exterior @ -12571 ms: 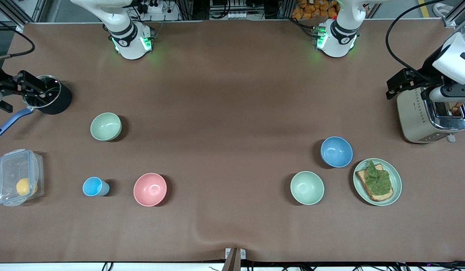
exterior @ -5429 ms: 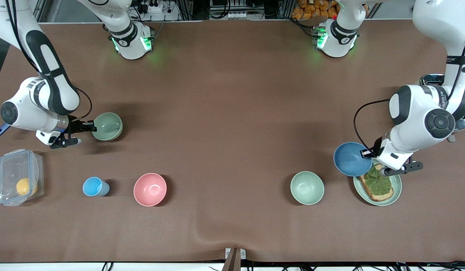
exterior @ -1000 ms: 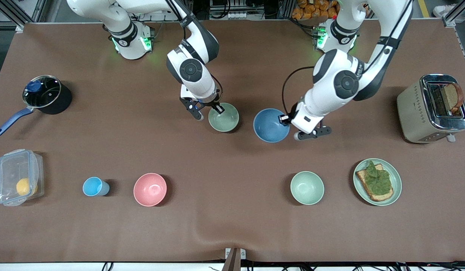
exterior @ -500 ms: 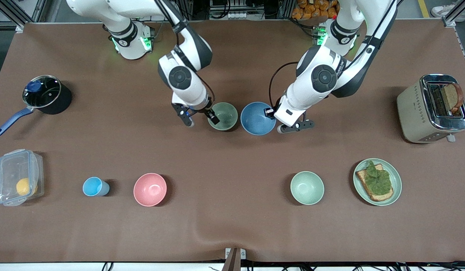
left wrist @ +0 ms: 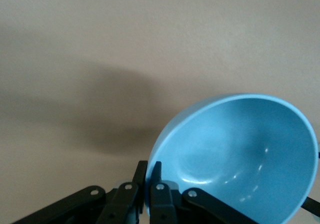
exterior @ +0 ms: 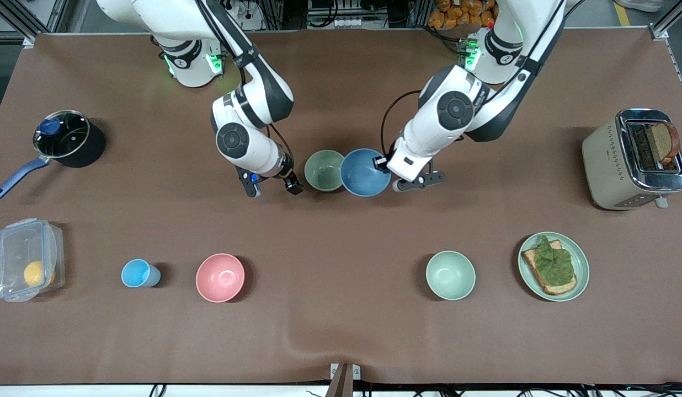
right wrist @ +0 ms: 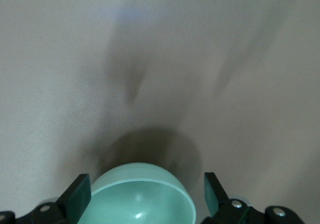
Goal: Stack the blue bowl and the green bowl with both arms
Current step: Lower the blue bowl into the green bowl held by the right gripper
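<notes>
Nearest your front camera, unchanged since half a second ago: the clear box (exterior: 27, 259) holding a yellow fruit, the light-blue cup (exterior: 139, 273), the pink bowl (exterior: 220, 277), the mint bowl (exterior: 450, 274) and the plate (exterior: 581, 267) of toast, all in one row on the surface (exterior: 341, 331).

Mid-surface: the green bowl (exterior: 324, 170) now sits free on the cloth. Your right pincer (exterior: 272, 189) has let go of it and drawn off toward the right arm's end; its fingers (right wrist: 77, 198) stand wide apart, and the right wrist view shows the bowl (right wrist: 142, 194) between them with neither touching it.

Beside it: the blue bowl (exterior: 365, 172) has moved closer to the green one, so that their rims now overlap in the front view. Your left pincer (exterior: 393, 173) is clamped on its rim, fingers (left wrist: 160, 194) pinching the wall in the left wrist view, where the bowl (left wrist: 240, 154) hangs tilted, clear of the cloth.

Farther back, both unchanged: the lidded saucepan (exterior: 68, 138) at the right arm's end and the toaster (exterior: 633, 160) at the left arm's end, bread in its slot.
</notes>
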Controlling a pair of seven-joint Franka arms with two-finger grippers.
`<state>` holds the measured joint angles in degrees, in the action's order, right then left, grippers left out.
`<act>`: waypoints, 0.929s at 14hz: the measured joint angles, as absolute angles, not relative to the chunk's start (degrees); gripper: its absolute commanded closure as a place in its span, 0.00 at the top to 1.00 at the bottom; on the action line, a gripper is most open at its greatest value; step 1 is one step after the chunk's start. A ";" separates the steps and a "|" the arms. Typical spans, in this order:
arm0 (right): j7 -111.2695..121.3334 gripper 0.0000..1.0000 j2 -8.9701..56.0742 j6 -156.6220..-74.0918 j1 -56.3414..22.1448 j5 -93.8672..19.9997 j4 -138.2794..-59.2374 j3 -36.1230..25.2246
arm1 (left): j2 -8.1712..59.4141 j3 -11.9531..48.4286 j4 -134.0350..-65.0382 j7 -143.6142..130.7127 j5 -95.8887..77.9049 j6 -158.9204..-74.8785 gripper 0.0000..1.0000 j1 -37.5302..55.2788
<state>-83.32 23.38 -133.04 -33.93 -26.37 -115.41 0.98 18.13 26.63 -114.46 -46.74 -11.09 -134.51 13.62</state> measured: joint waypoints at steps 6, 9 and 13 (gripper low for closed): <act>-74.64 1.00 28.44 -137.33 -33.89 -36.61 -115.66 1.01 | 20.75 26.56 -114.63 -50.89 -10.03 -136.84 0.00 18.43; -72.47 1.00 28.93 -137.58 -33.67 -39.59 -115.66 0.98 | 23.56 26.55 -114.65 -57.04 -3.86 -139.48 0.00 20.45; -71.13 1.00 29.20 -137.75 -33.65 -41.07 -116.12 0.98 | 26.48 26.56 -113.79 -59.60 -1.65 -142.26 0.00 21.70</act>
